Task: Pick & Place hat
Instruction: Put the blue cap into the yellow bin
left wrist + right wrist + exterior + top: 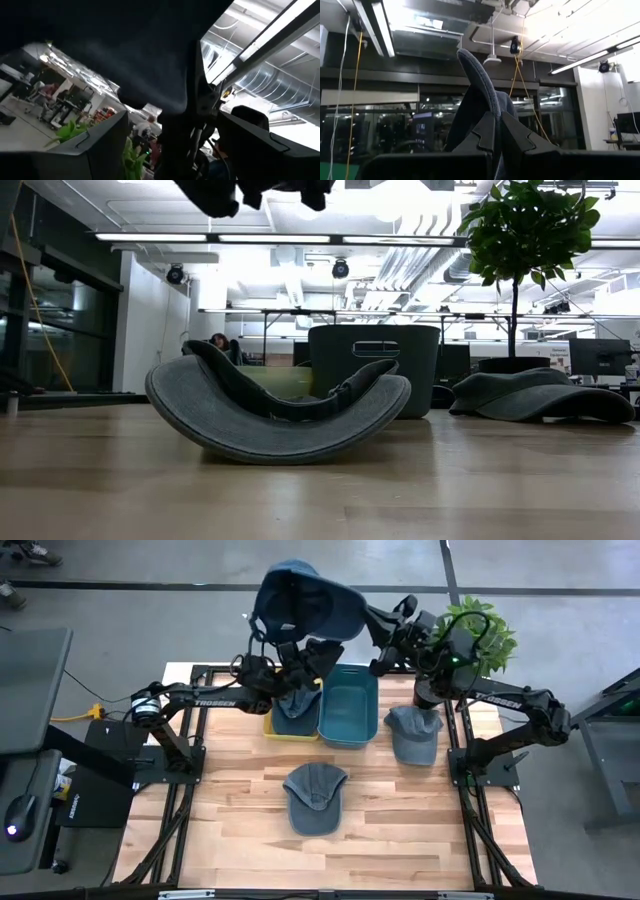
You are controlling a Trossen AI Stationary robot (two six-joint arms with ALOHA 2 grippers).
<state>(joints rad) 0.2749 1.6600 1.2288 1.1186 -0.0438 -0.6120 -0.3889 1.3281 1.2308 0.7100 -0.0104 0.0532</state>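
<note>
Above the bins, right hand (496, 131) pinched shut on raised hat (300, 602), brim edge-on at wrist, left hand (290, 650) spread.

1. Light comes from ceiling strip lights (270, 237), bright and even; the low view flares white around the upper middle.
2. The table (400, 830) shows only soft shadows under the caps.
3. Left wrist view: dim, smeared with blur.
4. Right wrist view: backlit, strong glare upper right; the fingers (485, 132) read as silhouettes.

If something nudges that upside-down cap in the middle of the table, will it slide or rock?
Probably rock first: the cap rests on a curved underside with both ends lifted off the table. It looks like soft fabric, so likely light and floppy, and a harder push would probably slide it.
</note>
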